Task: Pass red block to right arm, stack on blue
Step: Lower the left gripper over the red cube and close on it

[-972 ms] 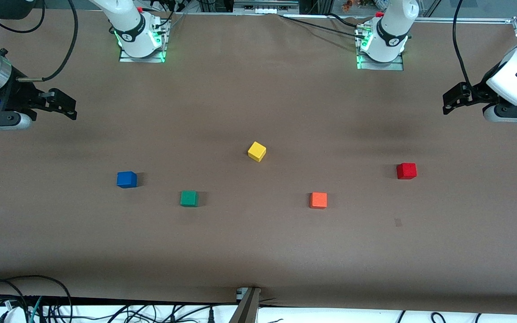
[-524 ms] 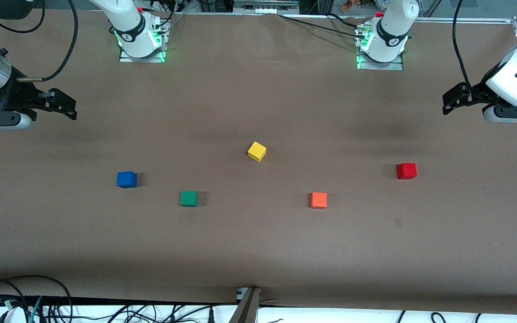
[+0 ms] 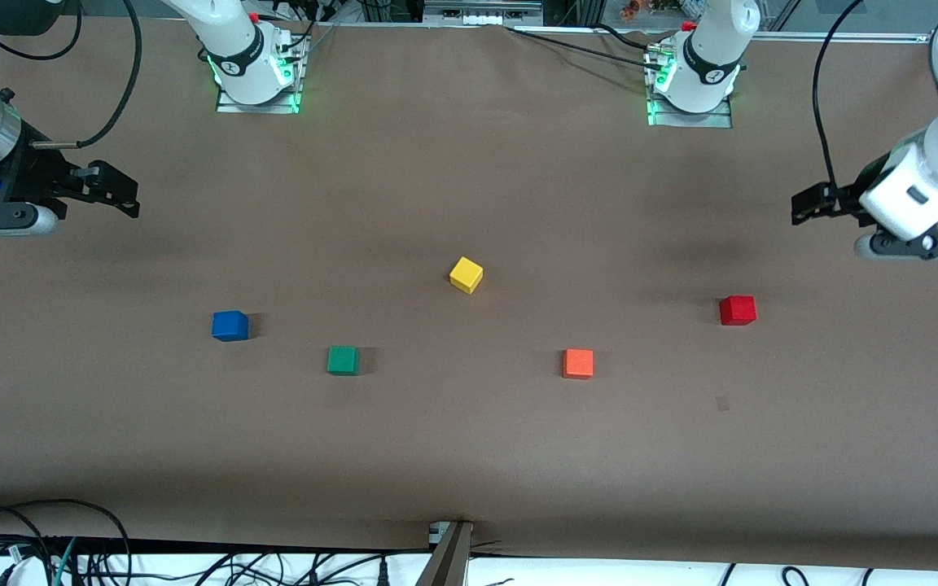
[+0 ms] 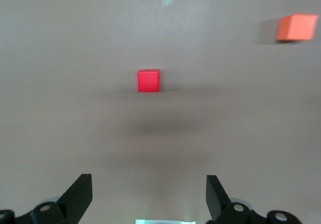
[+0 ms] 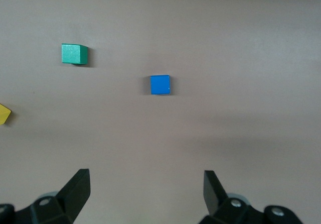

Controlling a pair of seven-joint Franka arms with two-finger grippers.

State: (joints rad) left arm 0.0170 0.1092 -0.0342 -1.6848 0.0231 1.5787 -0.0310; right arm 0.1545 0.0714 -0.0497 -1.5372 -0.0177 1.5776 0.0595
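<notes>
Hovering over left arm's end of table, left gripper (image 3: 801,203) spread, empty; red block (image 3: 738,310) lies near it, apart. Right gripper (image 3: 123,195) spread, waiting well apart from blue cube (image 3: 230,325).

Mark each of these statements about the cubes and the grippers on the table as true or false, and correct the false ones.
1. The red block lies on the table with nothing gripping it. True.
2. The left gripper is shut on the red block. False: it is open, in the air at the left arm's end of the table, holding nothing.
3. The blue cube has a block stacked on it. False: its top is bare.
4. The orange cube is nearer to the front camera than the yellow cube. True.
5. The right gripper holds the green cube. False: it is open and empty at the right arm's end; the green cube sits on the table.
</notes>
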